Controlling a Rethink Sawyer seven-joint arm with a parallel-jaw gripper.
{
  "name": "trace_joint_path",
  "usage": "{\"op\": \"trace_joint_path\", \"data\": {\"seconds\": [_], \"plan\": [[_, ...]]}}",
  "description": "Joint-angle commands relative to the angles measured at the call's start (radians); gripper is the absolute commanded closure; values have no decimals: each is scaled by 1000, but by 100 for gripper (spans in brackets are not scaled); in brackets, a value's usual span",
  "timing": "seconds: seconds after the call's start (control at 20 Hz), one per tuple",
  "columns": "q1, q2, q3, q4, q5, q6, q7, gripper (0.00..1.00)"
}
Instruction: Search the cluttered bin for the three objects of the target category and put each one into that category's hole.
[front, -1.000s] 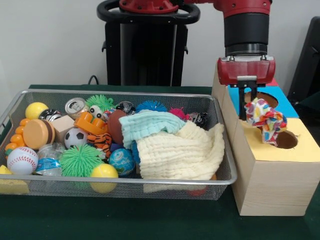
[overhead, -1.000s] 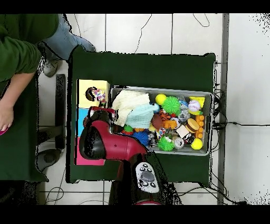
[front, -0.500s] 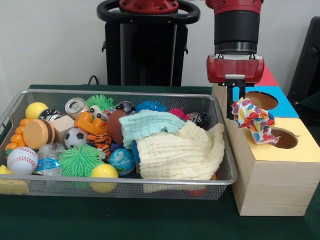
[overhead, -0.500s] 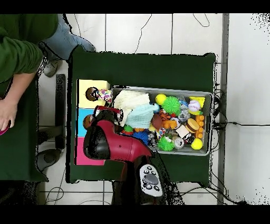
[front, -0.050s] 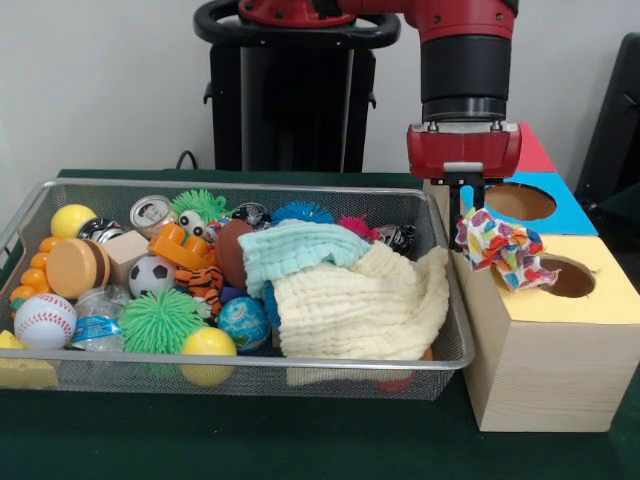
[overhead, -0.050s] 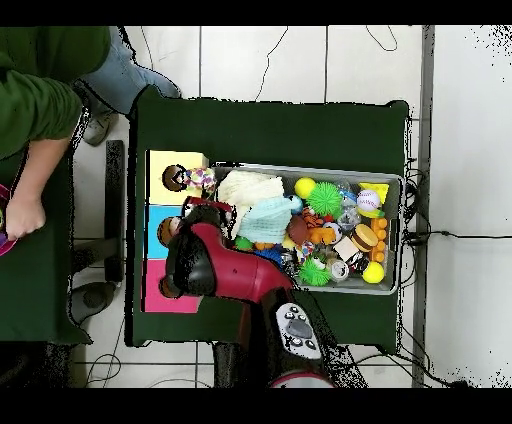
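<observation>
My gripper (front, -0.050s: 466, 200) hangs above the near edge of the wooden box (front, -0.050s: 540, 365), between the wire basket (front, -0.050s: 452, 345) and the box's round holes. The colourful patterned cloth (front, -0.050s: 497, 247) is right under my fingers, hanging from them over the box's yellow top just beside the yellow section's hole (front, -0.050s: 566, 277), with one corner reaching that hole's rim. My fingers are clamped on the cloth; their tips meet its top folds. From overhead the cloth (overhead, -0.050s: 201, 181) hangs over the edge of the yellow section next to the basket (overhead, -0.050s: 392, 180). The blue section's hole (front, -0.050s: 519, 201) lies behind my gripper. In the basket, a cream cloth (front, -0.050s: 365, 305) is heaped at the end nearest the box, with a light teal cloth (front, -0.050s: 295, 250) lying partly over it. A person's hand (overhead, -0.050s: 17, 215) shows at the overhead view's edge, well apart from the table (overhead, -0.050s: 300, 125).
</observation>
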Motion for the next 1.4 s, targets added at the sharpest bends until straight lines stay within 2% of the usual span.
{"op": "trace_joint_path", "data": {"seconds": [0.05, 0.2, 0.45, 0.6, 0.75, 1.0, 1.15, 1.3, 1.4], "plan": [[-85, 61, 179, -44, -40, 79, 208, 100], [-95, 67, 195, -53, -35, 97, 188, 100], [-149, 56, 268, -27, -70, 133, 162, 100], [-162, 43, 272, -16, -68, 170, 149, 100], [-140, 34, 233, -13, -46, 195, 144, 100], [-63, 24, 131, -35, 9, 253, 138, 100], [-7, -20, 71, -55, 42, 330, 130, 100], [73, -37, -12, -121, 63, 421, 111, 100], [100, -55, -48, -158, 58, 483, 103, 100]]}}
